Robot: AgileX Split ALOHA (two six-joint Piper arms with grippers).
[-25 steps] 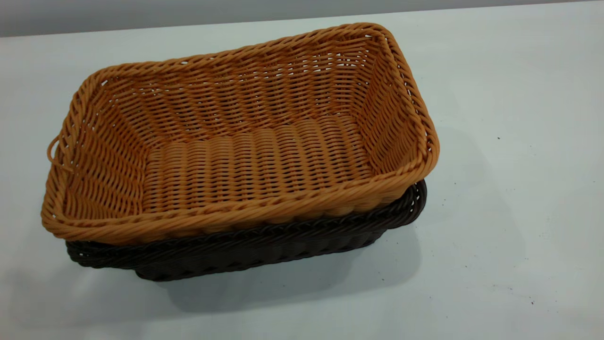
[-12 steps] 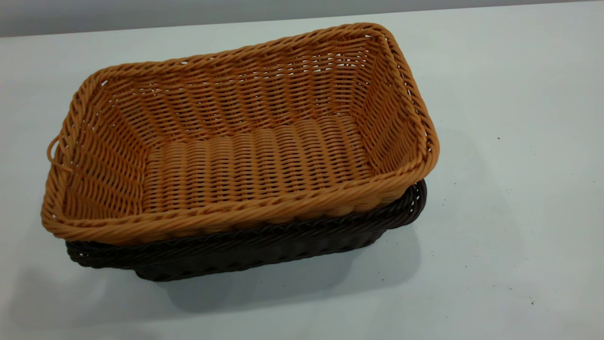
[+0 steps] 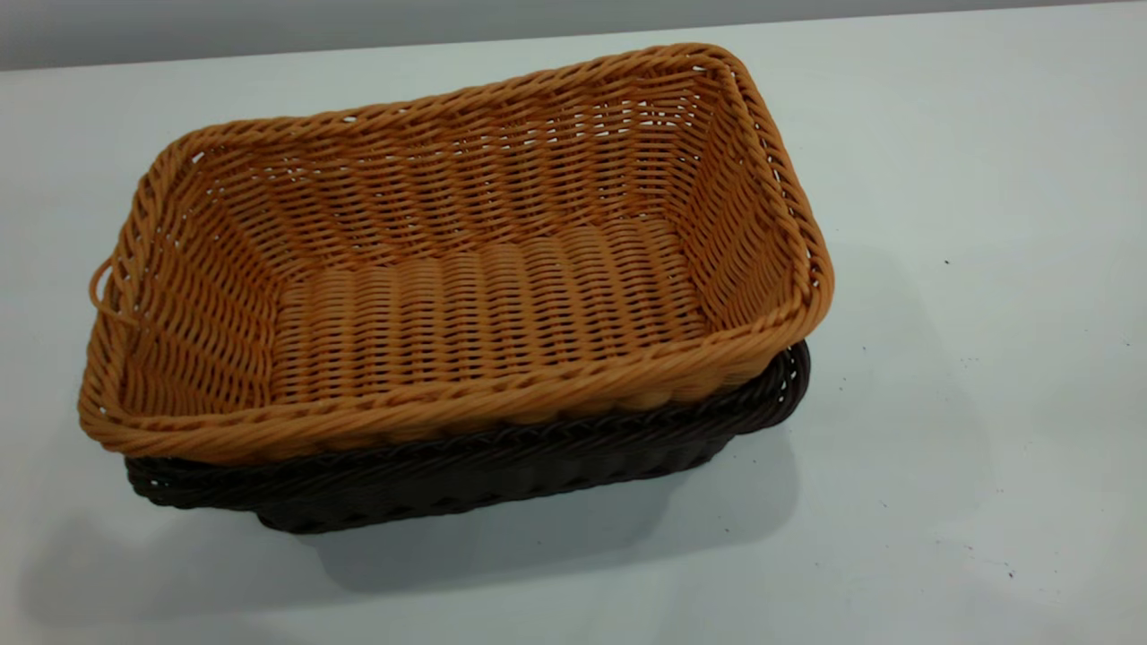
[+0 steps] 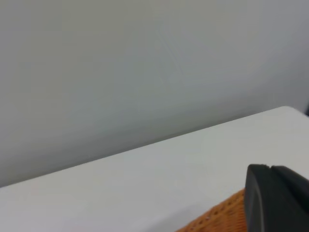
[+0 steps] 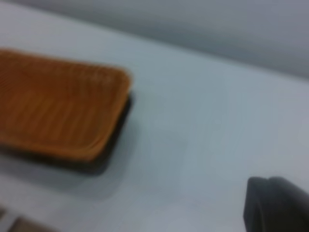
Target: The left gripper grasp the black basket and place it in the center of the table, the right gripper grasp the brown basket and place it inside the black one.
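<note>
White-grey and smooth, the table (image 3: 968,269) fills the exterior view, a few tiny dark specks scattered over its right side and a dull grey wall along its far edge. At the middle sits the brown basket (image 3: 466,269), an orange-tan wicker rectangle with flared sides, a ribbed floor and a thick braided rim, a small loop (image 3: 100,287) sticking out of its left short end. It is nested inside the black basket (image 3: 502,466), whose dark braided rim and open weave show only along the near side and at the right corner. Bare tabletop lies all round the pair, widest on the right; neither arm is in this view. From the left wrist, a blunt black piece of the left gripper (image 4: 277,198) sits just beside a sliver of orange weave (image 4: 217,217), with the table's far edge and plain wall beyond; whether its jaws are apart I cannot tell. From the right wrist, the stacked baskets lie well apart from the right gripper (image 5: 277,205), only a dark rounded bit of it showing over open table, its jaws likewise impossible to judge.
</note>
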